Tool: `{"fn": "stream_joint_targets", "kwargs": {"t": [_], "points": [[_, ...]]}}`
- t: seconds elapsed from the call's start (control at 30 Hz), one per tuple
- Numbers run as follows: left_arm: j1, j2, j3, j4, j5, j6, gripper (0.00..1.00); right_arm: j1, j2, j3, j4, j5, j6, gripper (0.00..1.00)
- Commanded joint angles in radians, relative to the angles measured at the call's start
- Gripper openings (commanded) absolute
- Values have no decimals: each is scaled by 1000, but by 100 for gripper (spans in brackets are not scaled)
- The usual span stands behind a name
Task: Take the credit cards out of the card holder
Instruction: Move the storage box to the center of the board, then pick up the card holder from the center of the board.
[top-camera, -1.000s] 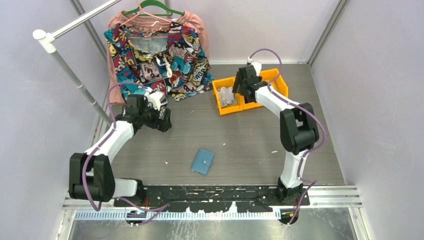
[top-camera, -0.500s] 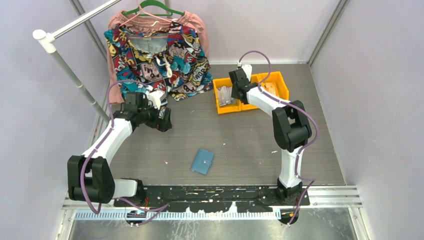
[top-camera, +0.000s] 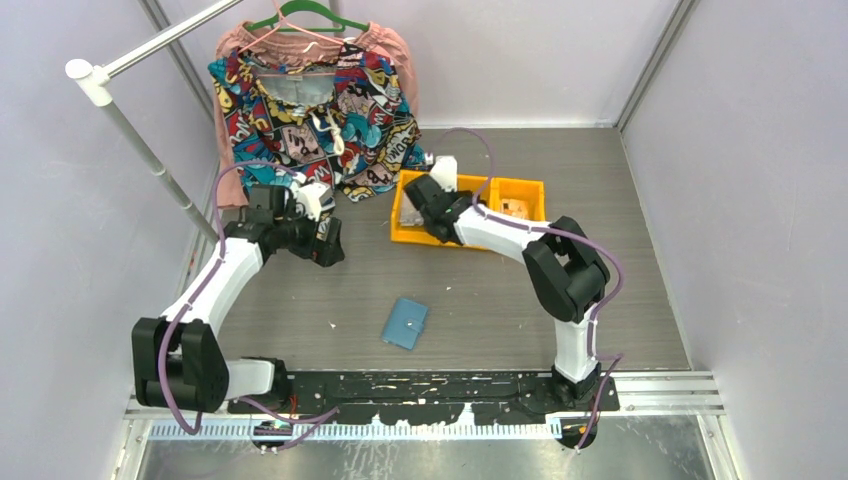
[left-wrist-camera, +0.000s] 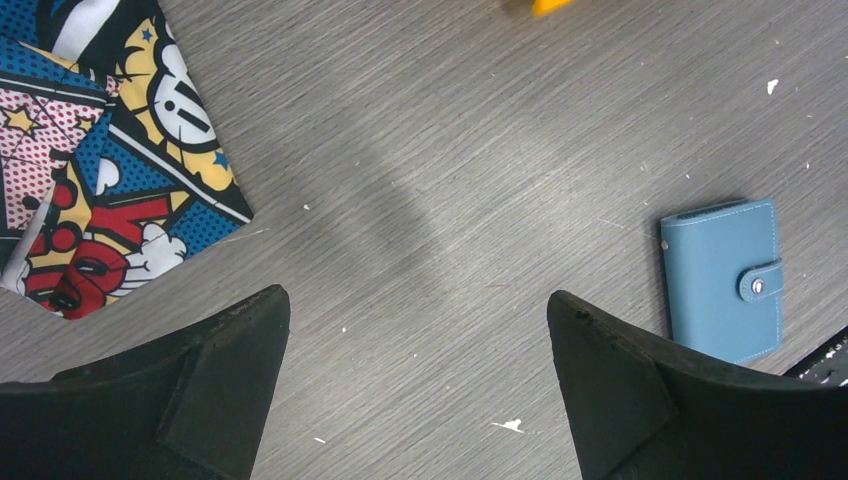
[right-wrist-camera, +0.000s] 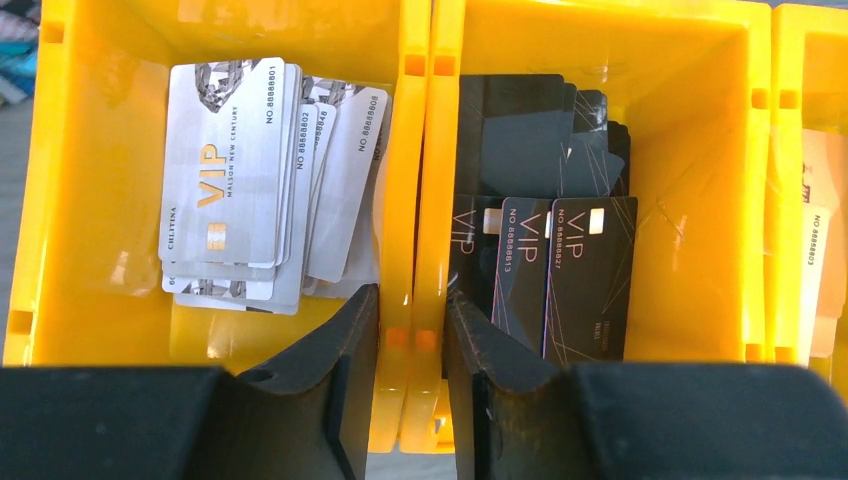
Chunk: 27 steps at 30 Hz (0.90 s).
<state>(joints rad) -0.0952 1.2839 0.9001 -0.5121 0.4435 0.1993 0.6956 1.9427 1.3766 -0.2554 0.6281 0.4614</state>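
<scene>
At far left of the top view comic-print shorts hang on a pink hanger (top-camera: 305, 12), their hem reaching the grey surface (top-camera: 480, 300). Just in front of them the left gripper (top-camera: 328, 245) hovers above bare surface; in the left wrist view its jaws stand as wide as they go with nothing between them (only wood grain and a few white flecks lie below).

Further right, nearer the arm bases, the card holder (top-camera: 405, 322) lies flat and folded shut, with its snap tab fastened over the cover, well apart from both grippers. No card shows from it. The left wrist view catches it at the right edge, beside the right-hand finger.

Right again and farther back, the right gripper (top-camera: 418, 205) reaches into the orange bins (top-camera: 480, 245), which stand side by side. In the right wrist view its jaws are closed to a narrow gap, one finger inside each bin, pinching the two adjoining walls. The left bin holds a fanned stack of silver credit cards (right-wrist-camera: 225, 170), the next a stack of black cards (right-wrist-camera: 545, 200), and pale cards (right-wrist-camera: 815, 250) show at the far right.
</scene>
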Motion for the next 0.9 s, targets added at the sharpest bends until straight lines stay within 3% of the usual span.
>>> {"fn": "stream_joint_targets", "kwargs": {"t": [0.0, 0.17, 0.23, 0.27, 0.33, 0.4, 0.43, 0.63, 0.77, 0.87], "points": [[5, -44, 36, -30, 41, 28, 100, 93, -62, -38, 56, 26, 50, 20], [5, -57, 39, -60, 46, 40, 100, 136, -47, -18, 39, 41, 43, 21], [5, -58, 37, -64, 48, 46, 100, 152, -56, -17, 39, 59, 47, 25], [5, -58, 35, -65, 48, 46, 100, 160, -62, -17, 35, 75, 49, 33], [4, -55, 37, -68, 47, 44, 100, 180, -88, -19, 18, 123, 66, 65], [5, -49, 45, -81, 48, 42, 100, 205, -143, -51, 16, 148, 81, 91], [5, -47, 49, -91, 49, 43, 100, 224, -175, -75, 21, 153, 86, 96], [8, -38, 79, -147, 53, 42, 100, 395, -369, -232, -26, 71, 200, 99], [13, -30, 114, -191, 63, 41, 100, 512, -393, -309, -36, -98, 241, 99], [20, -27, 138, -214, 66, 45, 100, 571, -366, -296, -92, -213, 181, 99]]}}
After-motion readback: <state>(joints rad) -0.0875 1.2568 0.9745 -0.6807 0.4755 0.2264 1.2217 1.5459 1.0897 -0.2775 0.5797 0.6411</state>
